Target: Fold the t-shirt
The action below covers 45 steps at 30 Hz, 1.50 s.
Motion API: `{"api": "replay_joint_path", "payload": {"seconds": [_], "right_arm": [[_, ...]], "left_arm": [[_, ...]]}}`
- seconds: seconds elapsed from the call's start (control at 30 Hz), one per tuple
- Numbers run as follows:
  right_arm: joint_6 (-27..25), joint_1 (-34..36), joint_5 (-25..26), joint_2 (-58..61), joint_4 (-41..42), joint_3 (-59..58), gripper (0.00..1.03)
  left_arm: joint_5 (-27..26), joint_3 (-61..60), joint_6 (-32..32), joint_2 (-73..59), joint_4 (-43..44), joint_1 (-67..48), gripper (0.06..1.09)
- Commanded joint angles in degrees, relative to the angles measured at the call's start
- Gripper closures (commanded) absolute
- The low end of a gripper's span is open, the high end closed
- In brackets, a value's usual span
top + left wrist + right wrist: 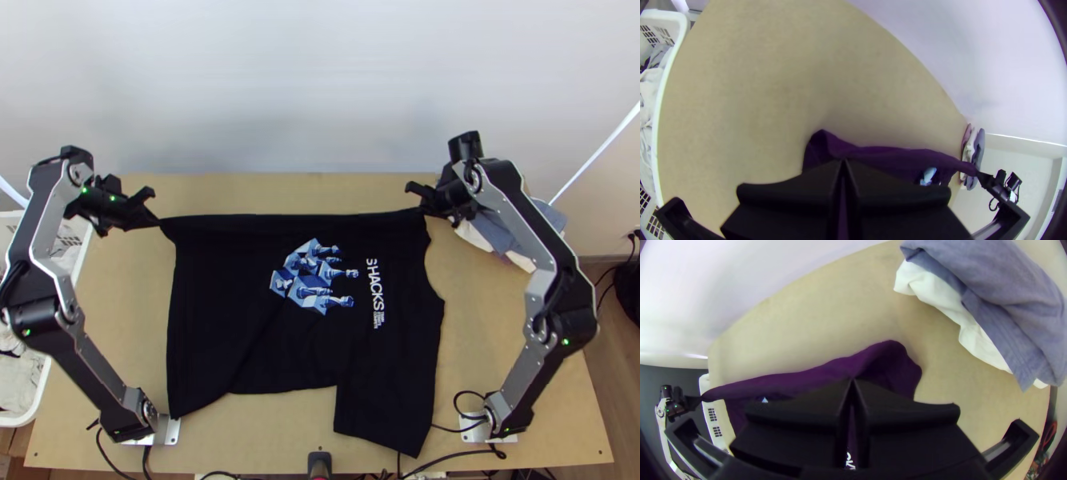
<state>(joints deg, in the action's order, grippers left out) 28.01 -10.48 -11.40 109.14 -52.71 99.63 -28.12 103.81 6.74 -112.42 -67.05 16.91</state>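
T-shirt, black: far edge stretched between left gripper and right gripper — jaws clamped at either end; body lies nearward on desk (the likely folding direction, both arms level)

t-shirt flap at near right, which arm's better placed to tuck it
Right, probably: its base is closer to the flap. But its tool is clamped on the t-shirt's far edge, so must release first.

Wooden table; on it black t-shirt, clothes pile.
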Motion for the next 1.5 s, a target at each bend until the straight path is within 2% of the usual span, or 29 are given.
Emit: {"api": "replay_joint_path", "payload": {"seconds": [0.0, 0.33, 0.87, 0.9, 0.93, 0.97, 1.0, 1.03, 1.1, 1.17, 1.2, 1.37, 1.47], "right_arm": [[-1.47, 0.29, -0.12, -3.59, 1.03, -4.45, 1.0], [-2.35, 0.37, -0.03, -11.06, 6.74, -17.9, 1.0], [-3.14, 0.37, 3.49, -17.38, 18.43, -37.58, 1.0], [-3.14, 0.2, 3.93, -17.82, 19.13, -38.2, 1.0], [-3.14, 0.2, 4.19, -18.26, 19.57, -38.55, 0.99], [-3.14, 0.11, 4.28, -18.79, 19.75, -38.81, 0.85], [-3.14, 0.11, 4.37, -19.49, 19.84, -39.08, 0.61], [-3.22, 0.02, 4.46, -20.11, 19.84, -39.34, 0.4], [-3.4, 0.02, 4.81, -21.69, 20.01, -40.05, 0.37], [-4.37, -0.07, 4.72, -23.98, 20.01, -41.19, 0.2], [-3.93, 0.02, 4.72, -25.12, 19.92, -42.15, 0.16], [-1.73, -0.15, 4.63, -34.61, 16.58, -46.02, 0.13], [2.66, -1.03, 3.84, -39.8, 7.8, -46.2, 0.13]], "left_arm": [[-1.15, -6.87, -2.35, 5.9, 1.13, 0.14, 1.05], [-2.03, -25.06, -5.51, 15.39, 7.1, 0.06, 1.05], [-0.97, -38.24, -8.15, 17.32, 13.52, 5.77, 1.05], [-0.8, -38.42, -8.06, 17.59, 13.52, 5.86, 1.02], [-0.8, -38.59, -8.24, 17.85, 13.34, 5.95, 0.88], [-0.8, -38.86, -8.5, 18.47, 13.17, 5.95, 0.59], [-0.8, -39.03, -9.12, 19.26, 12.82, 5.95, 0.27], [-0.8, -39.39, -9.91, 19.96, 12.38, 5.68, 0.11], [-0.97, -39.83, -9.91, 21.37, 12.47, 5.51, 0.1], [-1.24, -40.26, -9.99, 23.3, 12.55, 5.33, 0.1], [-1.24, -40.44, -10.08, 24.44, 12.47, 5.33, 0.1], [-1.32, -40.0, -9.99, 29.89, 11.06, 5.24, 0.1], [-1.41, -38.51, -10.08, 32.88, 8.69, 4.98, 0.1]]}}
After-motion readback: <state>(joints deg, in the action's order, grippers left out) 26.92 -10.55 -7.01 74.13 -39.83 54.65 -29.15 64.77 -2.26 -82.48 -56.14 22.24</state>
